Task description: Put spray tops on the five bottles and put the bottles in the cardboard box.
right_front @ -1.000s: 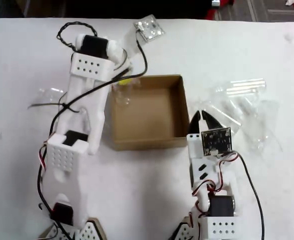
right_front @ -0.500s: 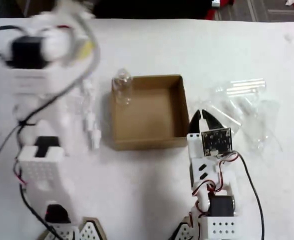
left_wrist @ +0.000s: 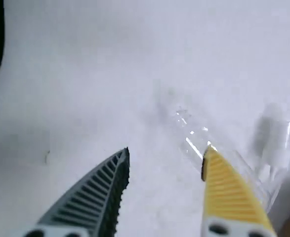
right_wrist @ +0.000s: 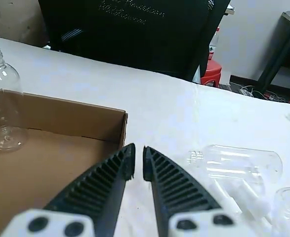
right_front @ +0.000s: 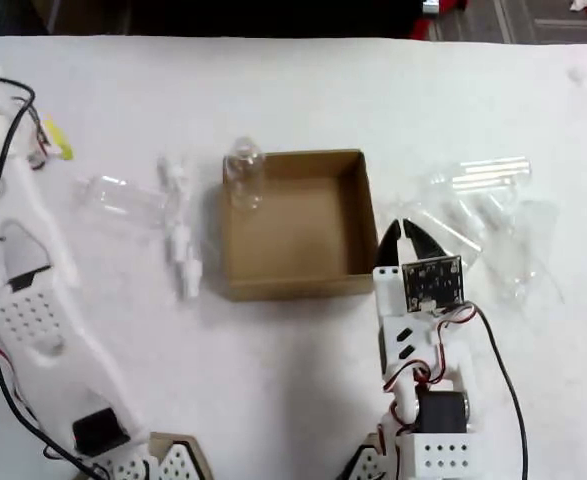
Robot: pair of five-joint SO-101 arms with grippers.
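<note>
Seeing the left gripper (left_wrist: 167, 149) gaping wide over the table (left_wrist: 85, 74), pinching nothing, with a lying bottle (left_wrist: 191, 133) and a spray top (left_wrist: 273, 133) just past its yellow finger. Noticing the right gripper (right_wrist: 138, 147) squeezed almost together, also empty, sitting right beside the cardboard box (right_wrist: 61, 123), its wall standing between the gripper and the upright bottle (right_wrist: 1, 79) in the far corner. Spotting loose bottles (right_wrist: 238, 162) lying just ahead on the other side.

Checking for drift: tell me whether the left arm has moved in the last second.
Yes. In the high view the left arm has swung left, away from the box's far-left corner, toward the table's left edge.
</note>
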